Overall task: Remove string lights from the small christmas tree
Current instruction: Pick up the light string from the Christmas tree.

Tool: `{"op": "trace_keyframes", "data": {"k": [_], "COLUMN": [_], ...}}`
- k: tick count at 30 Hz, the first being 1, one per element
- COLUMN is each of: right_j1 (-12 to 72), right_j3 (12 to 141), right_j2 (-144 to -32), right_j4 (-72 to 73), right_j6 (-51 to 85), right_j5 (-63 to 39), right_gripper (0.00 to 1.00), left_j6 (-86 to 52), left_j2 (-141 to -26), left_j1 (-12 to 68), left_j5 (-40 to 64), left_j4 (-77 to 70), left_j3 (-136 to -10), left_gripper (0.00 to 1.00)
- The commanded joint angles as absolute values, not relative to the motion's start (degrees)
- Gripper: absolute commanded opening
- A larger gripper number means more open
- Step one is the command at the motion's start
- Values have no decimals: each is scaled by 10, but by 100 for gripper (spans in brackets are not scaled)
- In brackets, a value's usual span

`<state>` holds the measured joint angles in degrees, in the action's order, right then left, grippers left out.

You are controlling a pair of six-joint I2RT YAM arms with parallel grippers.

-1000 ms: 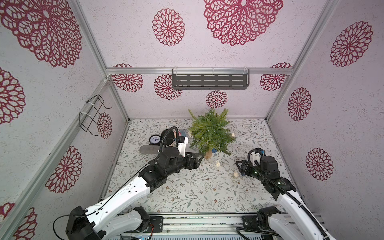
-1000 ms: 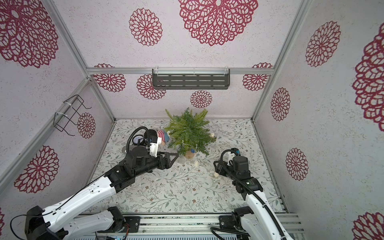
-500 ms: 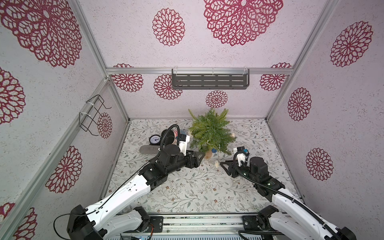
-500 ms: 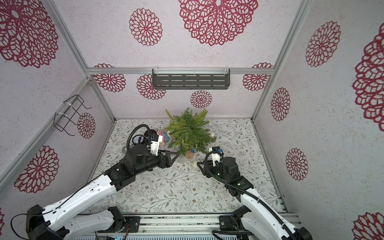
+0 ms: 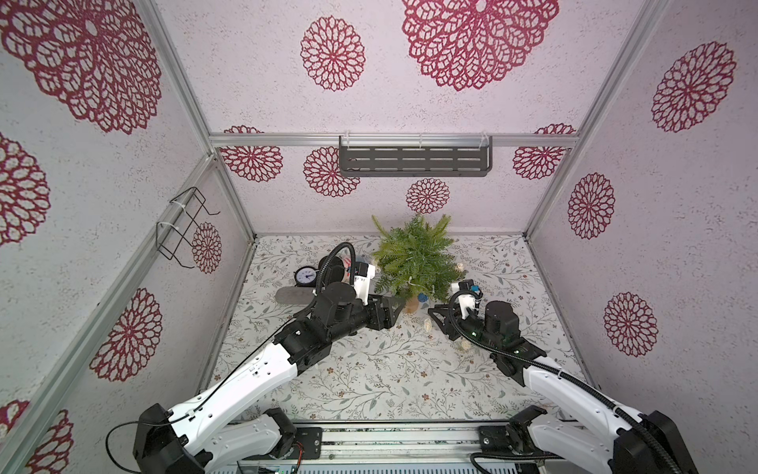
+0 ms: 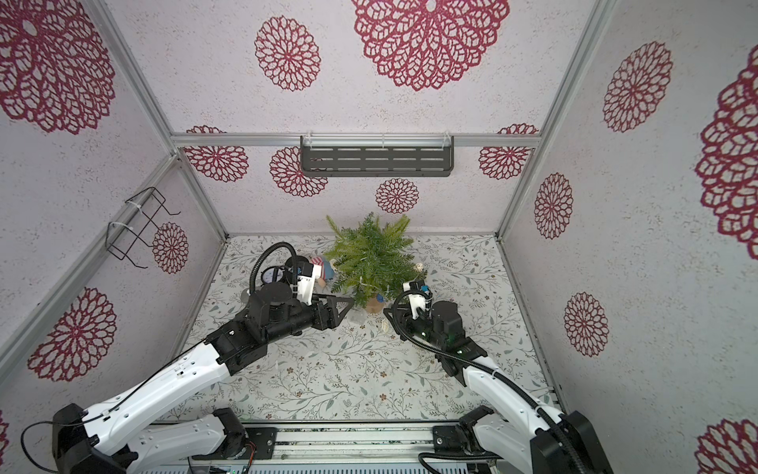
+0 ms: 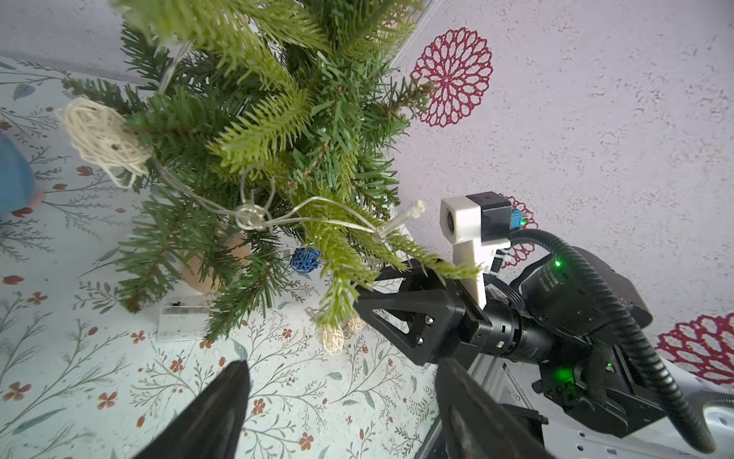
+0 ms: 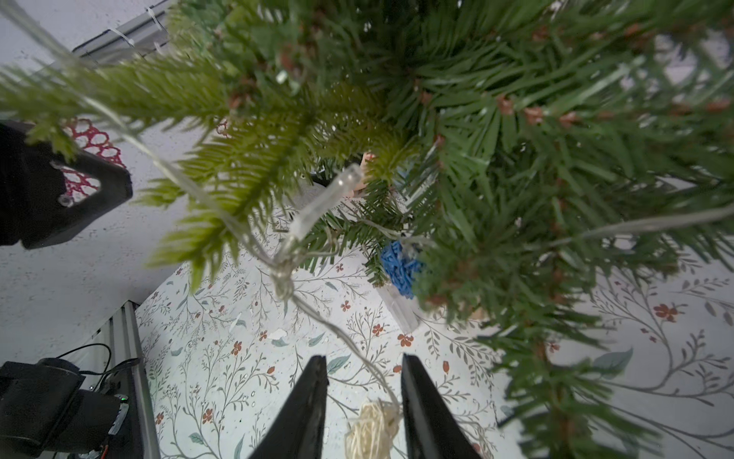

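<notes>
The small christmas tree (image 5: 414, 258) (image 6: 369, 258) stands at the back middle of the table on a tan base (image 5: 411, 304). The string lights' pale wire (image 7: 250, 214) (image 8: 286, 274) loops through its lower branches, carrying a cream ball (image 7: 103, 135) and a blue ball (image 7: 305, 259) (image 8: 399, 270). The clear box (image 7: 180, 322) lies by the base. My right gripper (image 8: 363, 367) (image 5: 434, 314) is low at the tree's right. Its jaws stand narrowly apart just above another cream ball (image 8: 373, 429) on the wire. My left gripper (image 7: 343, 367) (image 5: 393, 303) is wide open and empty left of the base.
A clock (image 5: 305, 275), a doll (image 6: 324, 269) and a grey flat object (image 5: 291, 295) lie behind the left arm. More cream balls (image 5: 465, 346) rest on the table by the right arm. A dark shelf (image 5: 414, 160) hangs on the back wall, a wire rack (image 5: 184, 225) on the left wall.
My right arm has swung in from the right to the tree's lower branches, and its jaws have narrowed just above a cream ball. The left arm has barely moved.
</notes>
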<state>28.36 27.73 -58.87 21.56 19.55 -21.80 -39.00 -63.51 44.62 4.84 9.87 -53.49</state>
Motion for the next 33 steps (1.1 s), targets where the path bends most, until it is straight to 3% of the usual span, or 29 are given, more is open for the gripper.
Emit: {"op": "trace_keyframes", "data": {"k": [1, 18, 33], "right_j1": [288, 296, 297], "right_j3": [291, 295, 296], "right_j2": [-592, -645, -620], "right_j4": [301, 351, 323], "right_j6": [192, 178, 175], "right_j5": [-234, -237, -223], "right_gripper": [31, 26, 4], "left_j6": [-384, -386, -387], "left_j2": [-642, -648, -646], "left_j1": [454, 454, 454], "left_j5": [46, 41, 31], "left_j4": [105, 116, 123], "left_j3": [-552, -562, -564], "left_gripper": [78, 78, 79]}}
